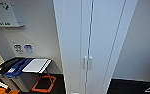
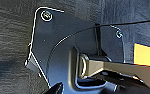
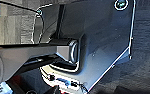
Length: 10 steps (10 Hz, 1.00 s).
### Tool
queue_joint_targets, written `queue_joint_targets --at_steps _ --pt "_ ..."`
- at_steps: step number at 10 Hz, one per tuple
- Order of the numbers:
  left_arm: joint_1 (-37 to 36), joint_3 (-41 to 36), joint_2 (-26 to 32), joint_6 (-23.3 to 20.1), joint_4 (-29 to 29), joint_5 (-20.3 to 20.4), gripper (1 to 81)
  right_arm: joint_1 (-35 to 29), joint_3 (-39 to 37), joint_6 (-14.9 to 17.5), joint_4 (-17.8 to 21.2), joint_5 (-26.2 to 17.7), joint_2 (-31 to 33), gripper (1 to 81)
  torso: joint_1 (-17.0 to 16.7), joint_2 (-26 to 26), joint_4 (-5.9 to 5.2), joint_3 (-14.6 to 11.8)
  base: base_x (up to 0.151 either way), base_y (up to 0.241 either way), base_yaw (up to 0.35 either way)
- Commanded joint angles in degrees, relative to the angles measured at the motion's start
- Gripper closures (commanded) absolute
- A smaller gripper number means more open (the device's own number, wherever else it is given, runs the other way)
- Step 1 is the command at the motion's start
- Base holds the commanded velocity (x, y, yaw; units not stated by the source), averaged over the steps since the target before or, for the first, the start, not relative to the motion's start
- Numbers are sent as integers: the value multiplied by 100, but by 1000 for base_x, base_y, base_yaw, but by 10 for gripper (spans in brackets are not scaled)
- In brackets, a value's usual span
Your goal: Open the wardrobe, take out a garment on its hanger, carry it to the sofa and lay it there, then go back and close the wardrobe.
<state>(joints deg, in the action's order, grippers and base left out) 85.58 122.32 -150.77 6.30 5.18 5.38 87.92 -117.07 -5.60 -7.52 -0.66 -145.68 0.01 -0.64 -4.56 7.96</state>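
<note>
The wardrobe (image 1: 91,42) stands straight ahead in the head view, tall, white and narrow, with its 2 full-height doors shut and meeting at a thin dark seam down the middle. The 2 small pale handles (image 1: 87,62) sit side by side at mid-height, one on each side of that seam. The wardrobe's left side panel runs down toward the dark floor (image 1: 131,86), and a plain pale wall (image 1: 143,37) flanks it on the right.

To the left of the wardrobe, against the wall, are a white-topped folding stool nearest the wardrobe and bins with flat lids: a blue lid (image 1: 17,67) beside the stool and a dark lid (image 1: 3,66) further left. Orange legs hold up the white top. Small signs (image 1: 23,48) hang on the wall above the bins, and a pale wall box with green markings (image 1: 6,12) sits high in the corner.

Both wrist views look down over the robot's own dark plate onto dark carpet (image 2: 8,50). Neither pincer can be made out there, but both are wide open; how either stands relative to the wardrobe cannot be told.
</note>
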Motion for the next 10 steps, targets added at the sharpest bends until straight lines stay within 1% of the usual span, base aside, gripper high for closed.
queue_joint_targets --at_steps 1,6,8,10 --pt "-238 -94 108 3 124 -265 10 -208 132 15 49 -312 159 10 -1 0 0 0 112 0 0" --pt "-221 -94 91 3 132 -265 10 -190 256 15 31 -146 229 10 11 5 0 2 113 0 0" --pt "-221 -94 91 3 132 -265 10 -173 335 23 23 -136 317 10 5 2 0 0 113 0 0" --pt "-212 -94 91 3 149 -256 10 -156 423 23 31 4 476 10 9 5 0 2 113 0 0"
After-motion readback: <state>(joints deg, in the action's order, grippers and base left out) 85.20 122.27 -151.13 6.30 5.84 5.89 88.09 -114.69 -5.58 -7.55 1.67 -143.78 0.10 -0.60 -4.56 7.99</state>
